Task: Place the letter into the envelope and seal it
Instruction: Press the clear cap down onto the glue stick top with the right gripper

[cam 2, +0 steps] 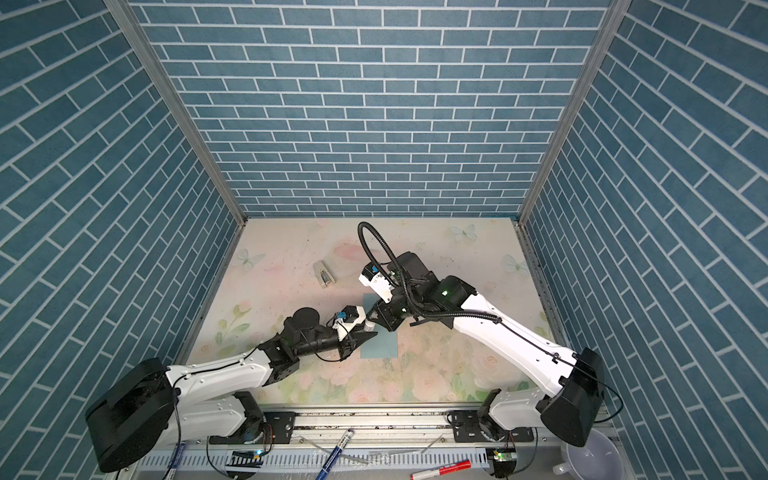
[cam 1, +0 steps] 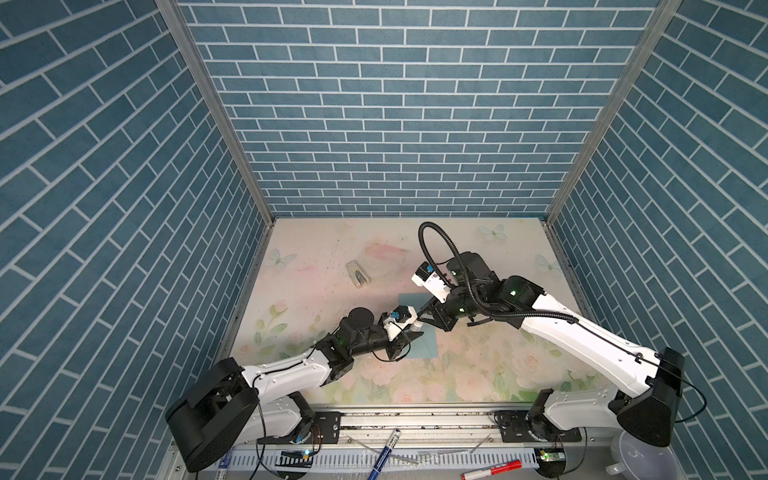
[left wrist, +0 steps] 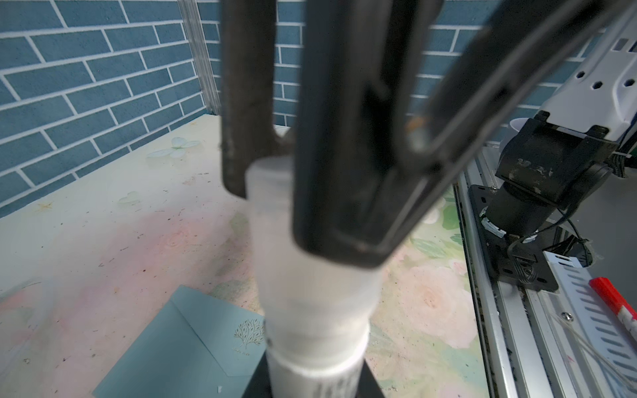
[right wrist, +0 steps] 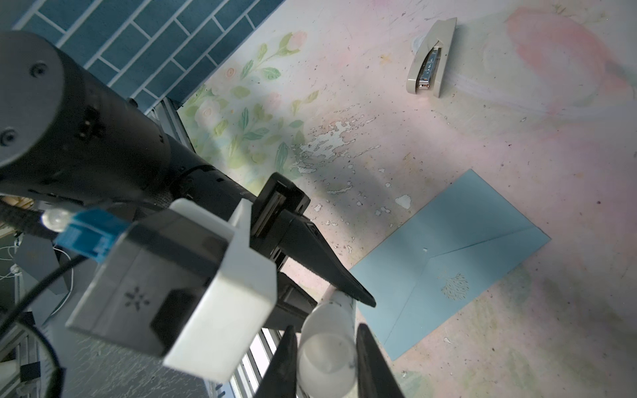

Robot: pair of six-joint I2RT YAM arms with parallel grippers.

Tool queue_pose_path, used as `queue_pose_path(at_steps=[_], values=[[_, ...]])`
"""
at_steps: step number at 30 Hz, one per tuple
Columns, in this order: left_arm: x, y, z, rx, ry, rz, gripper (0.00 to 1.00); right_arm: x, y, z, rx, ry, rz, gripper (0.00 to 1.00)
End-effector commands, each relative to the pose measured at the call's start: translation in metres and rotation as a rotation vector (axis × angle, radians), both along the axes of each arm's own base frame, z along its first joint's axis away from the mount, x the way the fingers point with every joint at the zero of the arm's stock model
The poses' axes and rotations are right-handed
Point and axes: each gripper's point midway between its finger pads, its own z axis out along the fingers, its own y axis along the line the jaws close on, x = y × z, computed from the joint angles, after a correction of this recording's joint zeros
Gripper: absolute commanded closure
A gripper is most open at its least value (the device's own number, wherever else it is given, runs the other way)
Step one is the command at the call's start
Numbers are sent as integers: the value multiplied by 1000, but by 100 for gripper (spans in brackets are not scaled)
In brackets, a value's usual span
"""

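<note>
left wrist envelope (left wrist: 179, 344), marker (left wrist: 610, 299), right wrist stapler (right wrist: 431, 58)

Envelope (cam 1: 426, 347) lies flat around the middle of the table (cam 1: 332, 245), with the stapler (cam 1: 358, 274) further back to its left, well apart. The glue stick (right wrist: 327, 348) is up over the envelope's left part, left gripper (left wrist: 313, 379) on its left end, right gripper (right wrist: 326, 329) on the far-right end. A marker (cam 1: 384, 453) lies on the near rail, and there's a mug (cam 1: 636, 459) at the near right corner.
</note>
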Motion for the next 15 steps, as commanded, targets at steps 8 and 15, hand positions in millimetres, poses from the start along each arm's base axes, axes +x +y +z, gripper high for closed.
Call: queue_pose_path(at_steps=[8,15], values=[[3,-5,44,-119,-96,-2,100,-16,7,-36,-97,52,75,91],[7,-1,57,-137,-120,32,100,-22,11,-62,-126,123,80,93]])
